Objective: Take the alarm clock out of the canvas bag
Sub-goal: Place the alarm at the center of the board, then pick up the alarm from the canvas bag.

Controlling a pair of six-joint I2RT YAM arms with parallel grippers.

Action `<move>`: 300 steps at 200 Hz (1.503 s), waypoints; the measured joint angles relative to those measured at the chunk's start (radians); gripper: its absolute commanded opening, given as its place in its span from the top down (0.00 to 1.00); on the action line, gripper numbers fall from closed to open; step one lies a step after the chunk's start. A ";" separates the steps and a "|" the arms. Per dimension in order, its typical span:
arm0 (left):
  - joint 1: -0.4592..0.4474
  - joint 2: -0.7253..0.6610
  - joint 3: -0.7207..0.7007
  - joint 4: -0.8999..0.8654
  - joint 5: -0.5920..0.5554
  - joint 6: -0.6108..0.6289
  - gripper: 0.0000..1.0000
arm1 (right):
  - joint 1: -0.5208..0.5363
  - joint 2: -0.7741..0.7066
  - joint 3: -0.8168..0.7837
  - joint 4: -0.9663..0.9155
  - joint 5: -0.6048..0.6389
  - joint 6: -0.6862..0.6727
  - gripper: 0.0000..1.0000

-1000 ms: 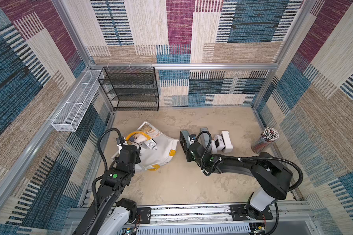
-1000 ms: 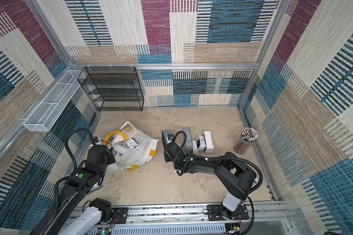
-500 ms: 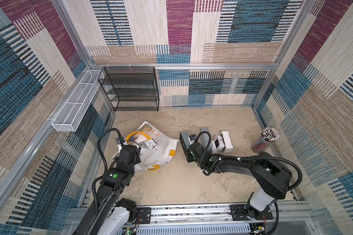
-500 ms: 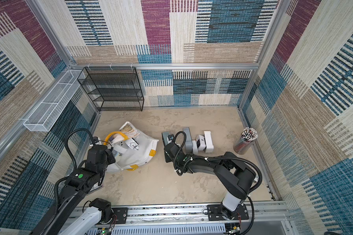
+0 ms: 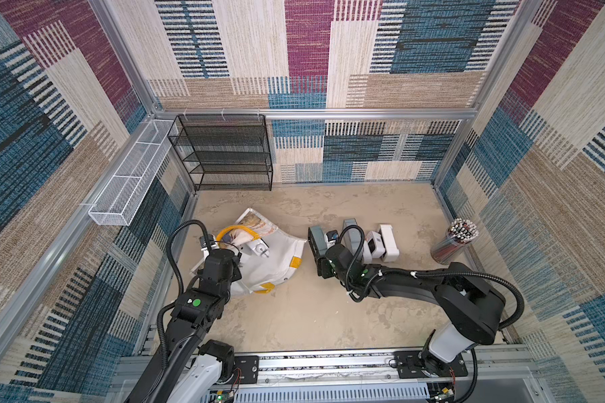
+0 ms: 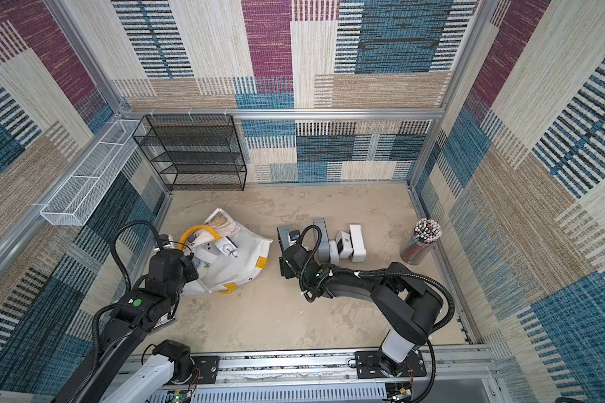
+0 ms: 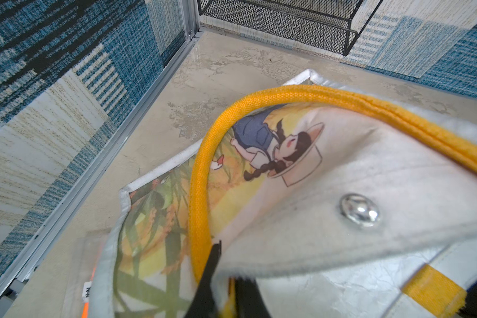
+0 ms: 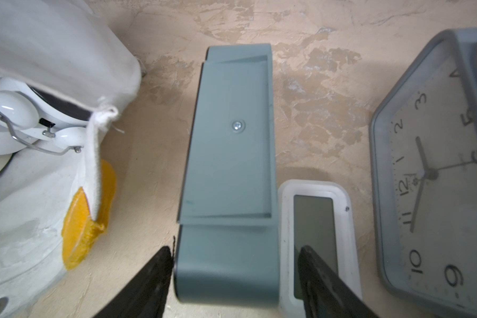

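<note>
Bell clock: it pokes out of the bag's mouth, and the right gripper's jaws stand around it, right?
No. The bell clock does poke out of the bag, but the right gripper stands open around the teal clock beside it; the right wrist view shows this.

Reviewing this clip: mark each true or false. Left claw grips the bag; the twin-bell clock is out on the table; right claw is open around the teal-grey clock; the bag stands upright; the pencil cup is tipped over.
1. The left claw is shut on the canvas bag at its rim. True.
2. The white twin-bell alarm clock stands out on the table. False: it lies in the bag's mouth, partly under fabric.
3. The right claw is open, a finger on each side of the teal-grey clock. True.
4. The bag stands upright. False: it lies slumped on its side.
5. The pencil cup is tipped over. False: it stands upright.
</note>
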 measured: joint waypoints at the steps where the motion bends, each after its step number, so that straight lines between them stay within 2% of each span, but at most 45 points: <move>1: 0.000 0.000 0.000 0.000 0.000 0.000 1.00 | 0.000 0.000 0.000 0.000 0.000 0.000 0.21; 81: 0.000 -0.006 0.000 0.000 0.027 0.011 1.00 | 0.000 -0.066 -0.038 0.030 -0.008 0.000 0.14; 187: -0.001 -0.013 0.000 0.000 0.053 0.035 1.00 | 0.027 -0.205 -0.067 0.112 -0.048 -0.002 0.12; 239: -0.001 -0.013 0.002 0.007 0.076 0.039 1.00 | 0.134 -0.128 0.004 0.178 -0.079 -0.080 0.14; 300: -0.001 -0.018 0.006 0.011 0.100 0.042 1.00 | 0.171 -0.018 0.088 0.192 -0.124 -0.193 0.27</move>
